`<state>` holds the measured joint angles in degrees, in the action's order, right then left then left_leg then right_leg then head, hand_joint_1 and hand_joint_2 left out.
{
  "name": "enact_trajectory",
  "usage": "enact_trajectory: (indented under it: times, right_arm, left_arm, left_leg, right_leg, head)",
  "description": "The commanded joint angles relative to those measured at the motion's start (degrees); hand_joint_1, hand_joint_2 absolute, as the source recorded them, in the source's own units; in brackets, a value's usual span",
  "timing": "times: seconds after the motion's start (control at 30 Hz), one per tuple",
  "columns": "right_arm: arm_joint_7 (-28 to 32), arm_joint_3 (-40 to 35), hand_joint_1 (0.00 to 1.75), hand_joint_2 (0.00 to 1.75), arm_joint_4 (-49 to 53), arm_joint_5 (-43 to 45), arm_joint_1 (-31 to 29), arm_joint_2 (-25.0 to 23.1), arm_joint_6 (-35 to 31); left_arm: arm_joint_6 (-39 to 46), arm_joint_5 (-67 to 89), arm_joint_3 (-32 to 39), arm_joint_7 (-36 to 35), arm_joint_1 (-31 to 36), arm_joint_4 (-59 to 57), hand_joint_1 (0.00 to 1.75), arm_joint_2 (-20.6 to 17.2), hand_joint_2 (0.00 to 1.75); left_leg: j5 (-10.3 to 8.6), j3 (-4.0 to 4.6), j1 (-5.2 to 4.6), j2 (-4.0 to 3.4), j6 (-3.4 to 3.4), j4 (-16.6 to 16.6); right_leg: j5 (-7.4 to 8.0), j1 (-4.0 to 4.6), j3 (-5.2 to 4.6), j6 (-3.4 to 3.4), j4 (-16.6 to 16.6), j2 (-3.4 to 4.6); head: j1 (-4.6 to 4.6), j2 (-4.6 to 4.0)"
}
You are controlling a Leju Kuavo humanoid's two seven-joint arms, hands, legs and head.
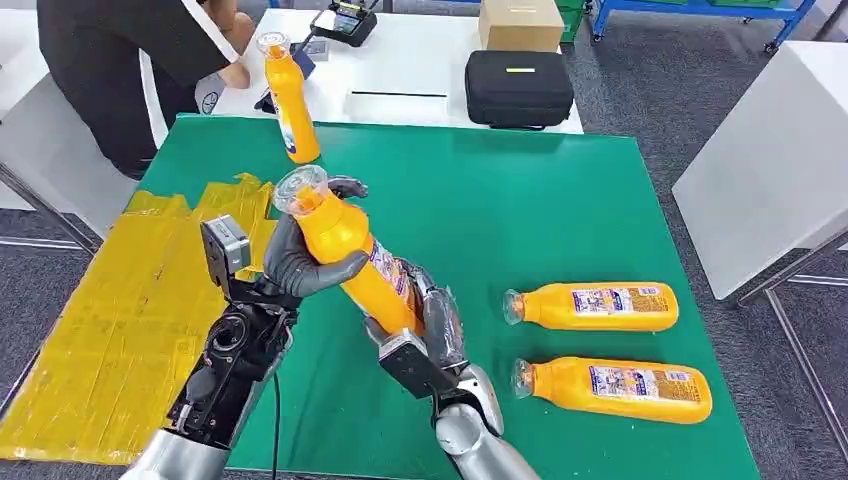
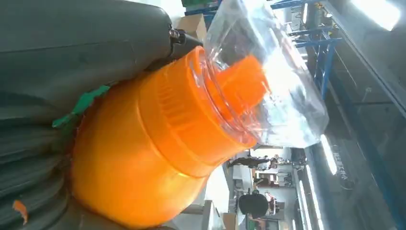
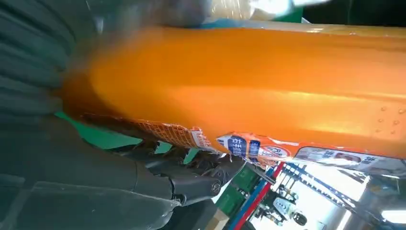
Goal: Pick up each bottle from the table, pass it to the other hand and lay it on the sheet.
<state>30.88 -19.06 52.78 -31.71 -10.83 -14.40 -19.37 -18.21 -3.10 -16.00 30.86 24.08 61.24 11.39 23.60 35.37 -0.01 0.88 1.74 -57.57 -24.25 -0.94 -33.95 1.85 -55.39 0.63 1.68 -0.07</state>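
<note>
The left robot hand is wrapped around the upper part of an orange bottle, just under its clear cap; the thumb and the dark fingers close on the shoulder of the bottle. The right robot hand grips the lower part of the same bottle, near the label, so both hands hold it together above the green tabletop. The bottle is tilted, with the cap pointing up and toward the far left. In the left wrist view the orange bottle sits against the grey left robot hand, and the clear cap covers an orange spout. In the right wrist view the orange bottle lies across the right robot hand, with its torn label toward the fingers.

On the left side of the tabletop lies a yellow sheet, wrinkled. Two more bottles lie on their sides at the right, caps toward the robot's hands. A fourth bottle stands at the far edge, leaning a little. Behind it a person in dark clothes is near a white table that carries a black case and a cardboard box.
</note>
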Motion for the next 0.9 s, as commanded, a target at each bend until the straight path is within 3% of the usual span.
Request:
enact_trajectory:
  times: [0.03, 0.57, 0.7, 0.73, 0.77, 0.83, 0.9]
  right_arm:
    - [0.5, -2.1, 1.75, 1.75, -3.1, -0.5, -1.8, 0.6, 0.1]
    - [2.4, -1.6, 1.75, 1.75, -1.2, 1.0, -1.7, 1.6, -2.2]
    - [2.4, -1.7, 1.75, 1.75, 4.0, 1.6, 0.1, 2.7, -3.1]
    - [2.6, -1.5, 0.56, 1.75, 5.7, 1.8, 0.6, 2.9, -3.7]
    - [2.6, -1.3, 0.0, 1.75, 8.2, 2.0, 1.6, 3.1, -4.1]
    - [2.4, -0.8, 0.0, 1.75, 12.8, 2.3, 3.3, 3.6, -4.0]
    - [2.2, 0.0, 0.0, 1.75, 19.1, 2.3, 5.7, 4.3, -4.1]
  left_arm:
    - [0.2, 0.2, 0.6, -0.4, 3.2, -5.0, 1.75, -0.3, 1.75]
    - [-0.3, 0.2, 1.9, 0.7, 3.4, -5.8, 1.75, -0.2, 1.75]
    - [0.4, 0.1, 1.8, 0.5, 2.6, -4.2, 1.75, -0.6, 1.75]
    - [0.7, 0.1, 1.8, 0.5, 2.5, -3.9, 1.75, -0.8, 1.75]
    - [1.1, 0.1, 1.9, 0.3, 2.2, -3.4, 1.75, -1.0, 1.75]
    - [3.1, 1.0, 2.2, 0.7, 1.6, -2.1, 1.75, -1.4, 1.75]
    - [10.7, 7.5, 1.6, 0.9, 1.0, -0.8, 1.75, -1.7, 1.75]
  left_leg:
    - [0.1, -0.26, 0.02, -0.07, -0.1, 0.0]
    - [0.08, -0.2, 0.01, -0.06, -0.09, 0.0]
    - [0.14, -0.32, 0.01, -0.1, -0.12, 0.0]
    - [0.06, -0.15, 0.0, -0.04, -0.08, 0.0]
    - [0.11, -0.24, 0.02, -0.08, -0.1, 0.0]
    - [0.07, -0.14, 0.0, -0.06, -0.07, 0.0]
    - [0.2, -0.38, -0.02, -0.13, -0.13, 0.0]
  right_leg:
    - [-0.08, 0.04, 0.25, -0.1, 0.0, -0.03]
    - [-0.07, 0.03, 0.19, -0.08, 0.0, -0.04]
    - [-0.12, 0.03, 0.31, -0.11, 0.0, -0.03]
    - [-0.06, 0.02, 0.15, -0.07, 0.0, -0.04]
    - [-0.1, 0.04, 0.23, -0.09, 0.0, -0.03]
    - [-0.07, 0.01, 0.13, -0.07, 0.0, -0.02]
    - [-0.2, 0.0, 0.35, -0.13, 0.0, -0.02]
  head:
    - [0.02, 0.0]
    - [0.0, 0.0]
    - [0.0, 0.0]
    - [0.0, 0.0]
    - [0.02, 0.0]
    - [0.0, 0.0]
    - [0.02, 0.0]
